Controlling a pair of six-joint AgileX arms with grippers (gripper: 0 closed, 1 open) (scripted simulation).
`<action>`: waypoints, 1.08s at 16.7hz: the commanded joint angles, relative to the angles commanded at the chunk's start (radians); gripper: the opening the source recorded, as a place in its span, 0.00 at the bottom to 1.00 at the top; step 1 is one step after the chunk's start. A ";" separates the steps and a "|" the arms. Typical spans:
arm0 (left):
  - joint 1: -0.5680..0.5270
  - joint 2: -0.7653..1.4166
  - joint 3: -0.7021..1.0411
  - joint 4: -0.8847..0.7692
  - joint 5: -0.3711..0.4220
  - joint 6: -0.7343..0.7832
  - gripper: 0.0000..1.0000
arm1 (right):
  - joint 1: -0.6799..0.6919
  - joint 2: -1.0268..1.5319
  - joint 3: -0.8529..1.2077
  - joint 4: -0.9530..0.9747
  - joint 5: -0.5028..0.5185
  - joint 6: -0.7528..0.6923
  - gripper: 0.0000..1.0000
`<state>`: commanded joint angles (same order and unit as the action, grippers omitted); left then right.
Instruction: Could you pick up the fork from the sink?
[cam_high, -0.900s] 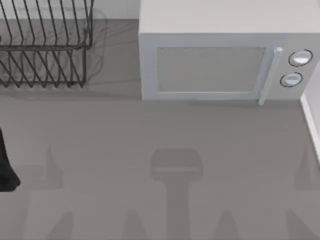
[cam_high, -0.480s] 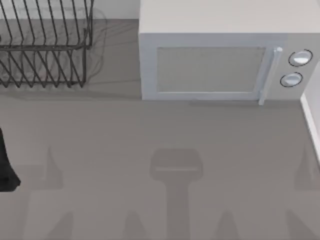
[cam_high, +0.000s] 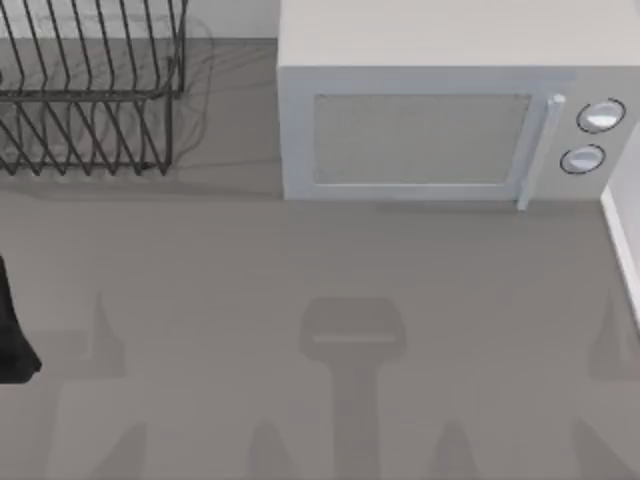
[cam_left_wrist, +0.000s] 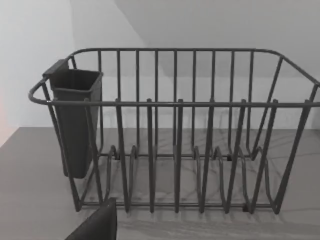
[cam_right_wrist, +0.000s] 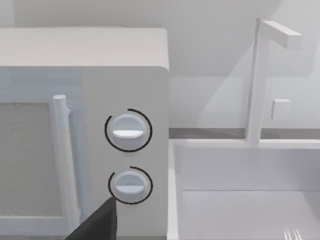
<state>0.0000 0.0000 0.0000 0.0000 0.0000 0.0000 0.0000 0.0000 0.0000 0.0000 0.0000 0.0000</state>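
- While the grey countertop (cam_high: 300, 260) holds a white box-shaped microwave oven (cam_high: 430, 120) and a dark wire dish rack (cam_high: 90, 90), the fork (cam_right_wrist: 291, 234) shows as a few slim silver tines at the lower edge of the right wrist view, lying on the floor of the white sink basin (cam_right_wrist: 240, 200).
- That basin sits just beside the microwave, on the side of its two round dials (cam_right_wrist: 128, 131), with a white angular faucet (cam_right_wrist: 260, 75) standing behind it; in the top view a sliver of the sink's rim (cam_high: 622, 240) appears at the table's right edge.
- The right gripper (cam_right_wrist: 97, 222) is a dark wedge in its own wrist view, well apart from the fork; I cannot tell whether its fingers are spread or pressed together.
- The left gripper (cam_left_wrist: 97, 225) faces the dish rack and its dark plastic cutlery cup (cam_left_wrist: 75, 120); its finger state cannot be told either. A dark part of the left arm (cam_high: 12, 330) sits at the table's left edge.
- Judging by its look, the fork will be light, rigid and slick, lying flat against a smooth floor, so a grasp may skid.
- The narrow handle, pinched across its width near the middle, seems the safest hold; the handle itself is out of frame, so its direction is unknown.
- The right arm is the nearer one and looks best placed to reach it.
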 joint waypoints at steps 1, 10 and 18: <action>0.000 0.000 0.000 0.000 0.000 0.000 1.00 | 0.000 0.000 0.000 0.000 0.000 0.000 1.00; 0.000 0.000 0.000 0.000 0.000 0.000 1.00 | -0.002 0.010 0.010 -0.007 0.000 -0.002 1.00; 0.000 0.000 0.000 0.000 0.000 0.000 1.00 | -0.068 0.463 0.439 -0.275 0.001 -0.063 1.00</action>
<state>0.0000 0.0000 0.0000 0.0000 0.0000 0.0000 -0.0680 0.4632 0.4392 -0.2752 0.0012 -0.0632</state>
